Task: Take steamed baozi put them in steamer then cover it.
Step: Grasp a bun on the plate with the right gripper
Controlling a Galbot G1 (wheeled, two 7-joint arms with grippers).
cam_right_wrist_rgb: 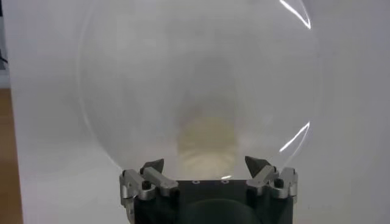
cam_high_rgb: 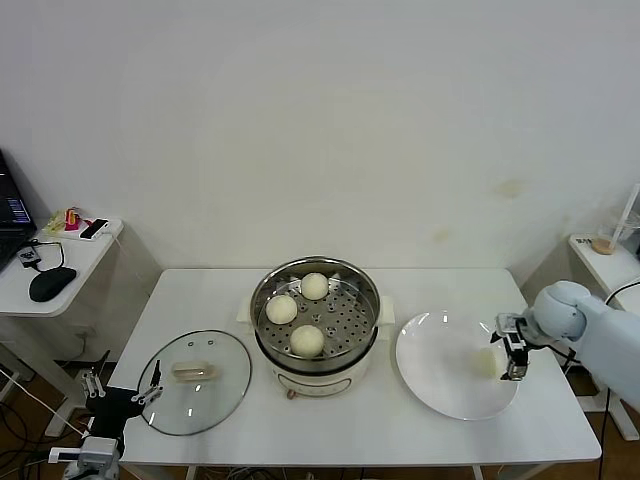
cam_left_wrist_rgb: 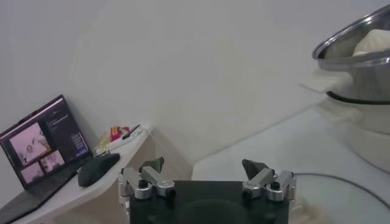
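Observation:
Three cream-white baozi [cam_high_rgb: 306,340] lie on the perforated tray of the steel steamer [cam_high_rgb: 367,318] at the table's middle. A fourth baozi [cam_high_rgb: 485,361] lies on the right side of the white plate [cam_high_rgb: 436,372]; in the right wrist view it [cam_right_wrist_rgb: 206,141] sits just ahead of the jaws. My right gripper [cam_high_rgb: 514,356] is open at the plate's right edge, beside that baozi, and holds nothing. The glass cover [cam_high_rgb: 196,380] with its beige handle lies flat on the table left of the steamer. My left gripper [cam_high_rgb: 122,395] is open and empty at the table's front-left corner.
A side table [cam_high_rgb: 70,262] at the far left carries a laptop [cam_left_wrist_rgb: 42,146], a black mouse [cam_high_rgb: 52,284] and small items. Another small table [cam_high_rgb: 608,262] stands at the far right. The steamer's rim [cam_left_wrist_rgb: 353,45] shows in the left wrist view.

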